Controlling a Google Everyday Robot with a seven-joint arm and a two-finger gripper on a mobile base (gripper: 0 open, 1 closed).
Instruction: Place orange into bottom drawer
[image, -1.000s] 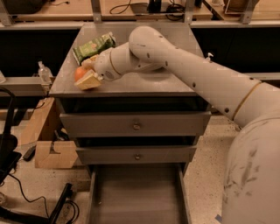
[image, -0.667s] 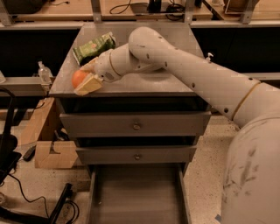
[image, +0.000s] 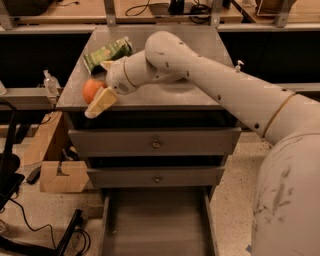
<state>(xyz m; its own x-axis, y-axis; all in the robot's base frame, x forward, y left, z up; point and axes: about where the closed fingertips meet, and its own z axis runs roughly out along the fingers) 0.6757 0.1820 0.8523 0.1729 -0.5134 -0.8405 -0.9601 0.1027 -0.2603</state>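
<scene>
Compared with a second ago, the white arm's two-finger gripper (image: 99, 89) is open wider beside the small, round, smooth-skinned orange (image: 90, 89). The fruit is now sitting right at the left edge of the flat grey cabinet top (image: 200, 95). The cream-coloured fingers (image: 102, 101) are spread wide apart by the orange, one lying across its lower right front and the other showing behind it, so the gripper is not clamping the fruit. Whether the orange is touching the top I cannot tell. The crumpled green snack bag (image: 107, 51) is lying on the top just behind the gripper. Below, the grey upper knobbed drawer (image: 156, 144) and the grey middle knobbed drawer (image: 156, 178) are sitting pushed in. Under them the bottom drawer (image: 155, 220), a wide shallow grey tray with low side walls, is standing pulled out, well below the orange. A clear plastic bottle (image: 50, 82) is standing left of the cabinet.
</scene>
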